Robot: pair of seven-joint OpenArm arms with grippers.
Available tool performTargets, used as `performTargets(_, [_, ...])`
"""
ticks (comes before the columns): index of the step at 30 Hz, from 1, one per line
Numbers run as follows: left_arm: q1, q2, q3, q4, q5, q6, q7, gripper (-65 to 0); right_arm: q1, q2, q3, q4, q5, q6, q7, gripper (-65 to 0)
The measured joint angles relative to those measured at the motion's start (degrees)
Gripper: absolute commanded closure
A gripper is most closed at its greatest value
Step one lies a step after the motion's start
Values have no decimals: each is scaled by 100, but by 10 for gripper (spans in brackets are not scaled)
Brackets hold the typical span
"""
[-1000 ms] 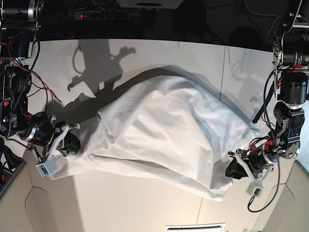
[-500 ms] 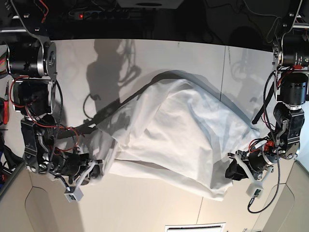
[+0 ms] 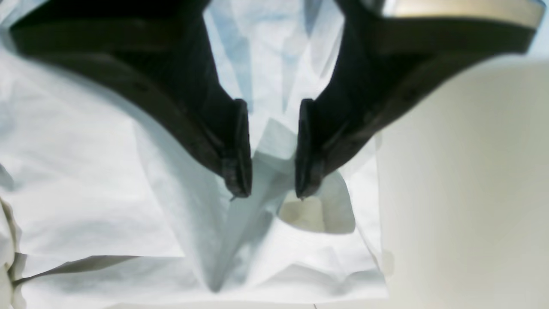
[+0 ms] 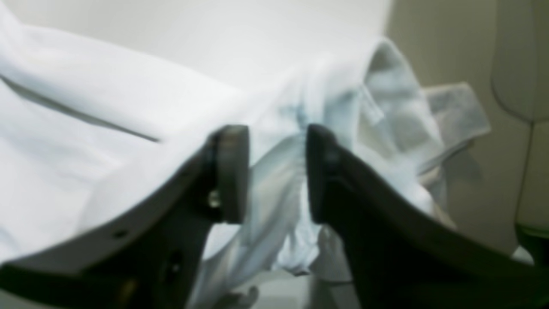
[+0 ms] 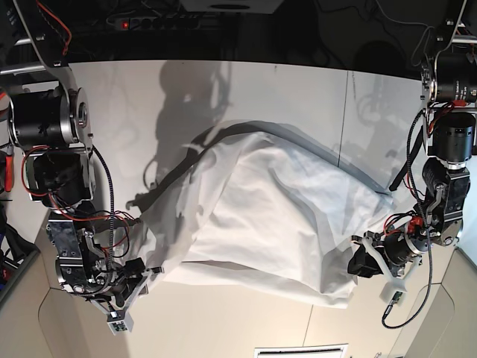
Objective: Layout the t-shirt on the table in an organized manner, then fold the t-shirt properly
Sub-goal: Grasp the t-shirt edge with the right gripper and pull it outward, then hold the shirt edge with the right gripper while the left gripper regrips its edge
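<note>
The white t-shirt (image 5: 276,216) lies wrinkled across the middle of the table (image 5: 134,97), one end drawn toward the front left. My right gripper (image 5: 141,273) sits at that front-left end. In the right wrist view its jaws (image 4: 274,141) stand apart, with a bunch of shirt cloth (image 4: 279,206) loose between them. My left gripper (image 5: 360,262) rests at the shirt's right edge. In the left wrist view its fingers (image 3: 270,191) are apart over a fold of the shirt (image 3: 107,184), beside bare table (image 3: 463,171).
A dark seam line (image 5: 346,112) crosses the tabletop at the right. Beige panels (image 5: 223,328) border the table's front edge. A power strip (image 5: 149,22) and cables run behind the back edge. Both arm bases stand at the table's sides.
The right arm swung toward the front of the table, pulling the shirt's left end with it, and its jaws have parted from shut. The left arm has not moved.
</note>
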Motion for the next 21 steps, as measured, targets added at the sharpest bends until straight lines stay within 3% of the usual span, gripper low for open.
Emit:
performTargets(6, [-2, 0, 0, 0, -59, 0, -11, -213, -44, 4, -2, 901, 330, 0, -802, -243])
performTargets(10, [0, -17, -20, 0, -352, -9, 68, -213, -337, 2, -4, 1838, 361, 26, -1405, -199])
performTargets(12, [2, -17, -197, 4, -533, -229, 179, -214, -570, 17, -7, 2223, 361, 109, -1679, -199])
performTargets(18, [-4, -33, -1239, 267, -1932, -278, 1211, -231, -1399, 350, -13, 2498, 271, 103, -1657, -207])
performTargets(21, [-13, -31, -1596, 313, -2420, -271, 1742, -231, -1915, 551, 11, 2492, 105, 20, -1167, -326])
